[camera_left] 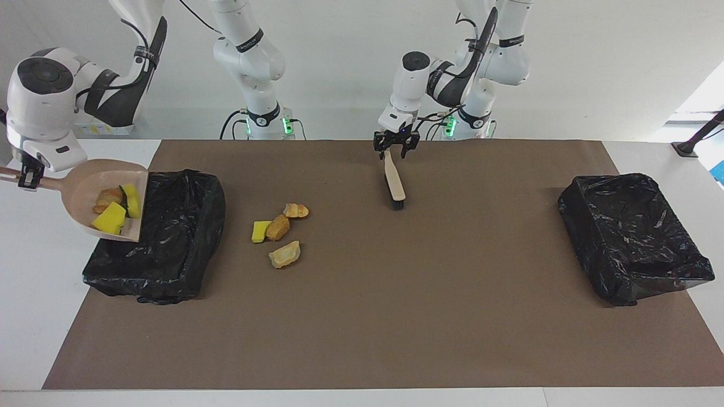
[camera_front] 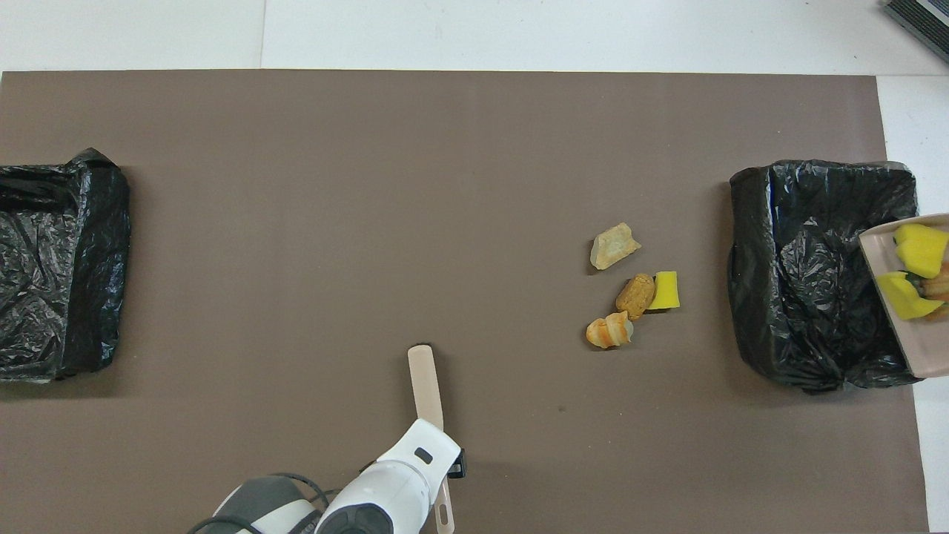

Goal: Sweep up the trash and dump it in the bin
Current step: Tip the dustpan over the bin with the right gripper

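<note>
The right end effector (camera_left: 25,176) is clamped on the handle of the dustpan (camera_left: 79,195), raised at the edge of the black-lined bin (camera_left: 169,237) and carrying several trash pieces (camera_left: 116,209). Four more pieces (camera_left: 280,229) lie on the tabletop beside the bin. The left end effector (camera_left: 396,148), fingers spread, stands over the brush (camera_left: 394,180).

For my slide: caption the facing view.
Right gripper holds loaded dustpan beside bin; left gripper open above brush.
</note>
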Tool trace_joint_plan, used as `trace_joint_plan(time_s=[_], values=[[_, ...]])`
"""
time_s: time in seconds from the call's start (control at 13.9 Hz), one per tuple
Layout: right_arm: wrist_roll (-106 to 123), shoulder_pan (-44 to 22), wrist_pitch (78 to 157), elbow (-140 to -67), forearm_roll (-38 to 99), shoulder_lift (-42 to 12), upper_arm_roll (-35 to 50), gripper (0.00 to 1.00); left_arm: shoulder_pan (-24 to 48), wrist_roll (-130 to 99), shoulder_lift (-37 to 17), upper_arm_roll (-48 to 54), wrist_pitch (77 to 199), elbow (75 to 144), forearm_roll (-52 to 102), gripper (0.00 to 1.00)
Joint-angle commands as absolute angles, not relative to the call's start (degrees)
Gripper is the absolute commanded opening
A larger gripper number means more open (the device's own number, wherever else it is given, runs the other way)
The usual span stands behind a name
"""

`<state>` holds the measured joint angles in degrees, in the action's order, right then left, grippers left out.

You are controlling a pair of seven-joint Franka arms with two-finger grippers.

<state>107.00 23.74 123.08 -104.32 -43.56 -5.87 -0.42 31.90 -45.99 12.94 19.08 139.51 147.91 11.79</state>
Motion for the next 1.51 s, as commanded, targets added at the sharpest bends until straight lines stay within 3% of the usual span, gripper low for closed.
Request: trace_joint_plan(time_s=[0.0, 0.5, 0.72, 1.01, 1.15, 1.44], values=[[103.46, 23.38, 125.15, -105.47, -47.80, -4.75, -0.09, 0.00, 25.78, -40.36, 11.25, 19.34, 130.63, 139.95, 12.74, 1.00], [102.22, 23.38, 125.25, -104.68, -51.86, -4.31, 0.70, 0.00, 12.25, -29.82, 9.05, 19.25, 121.12, 127.98, 11.87, 1.00], [102.22, 23.38, 122.89, -103.89, -50.98, -0.37, 1.67, 0.00, 4.77, -19.37, 7.92, 19.25, 116.38, 123.59, 9.85, 1.00], [100.30, 23.38, 113.58, -102.14, -43.64, 3.77, 3.78, 0.00, -2.10, -12.57, 4.93, 19.25, 111.37, 116.65, 6.43, 1.00], [89.10, 22.68, 104.02, -99.42, -36.85, 3.87, 4.22, 0.00, -4.12, -10.65, 3.87, 19.25, 108.47, 113.39, 4.75, 1.00], [54.85, 12.15, 91.69, -99.40, -27.54, 4.22, 5.54, 0.00, -5.98, -7.73, 3.87, 19.25, 107.05, 112.24, 4.75, 1.00]])
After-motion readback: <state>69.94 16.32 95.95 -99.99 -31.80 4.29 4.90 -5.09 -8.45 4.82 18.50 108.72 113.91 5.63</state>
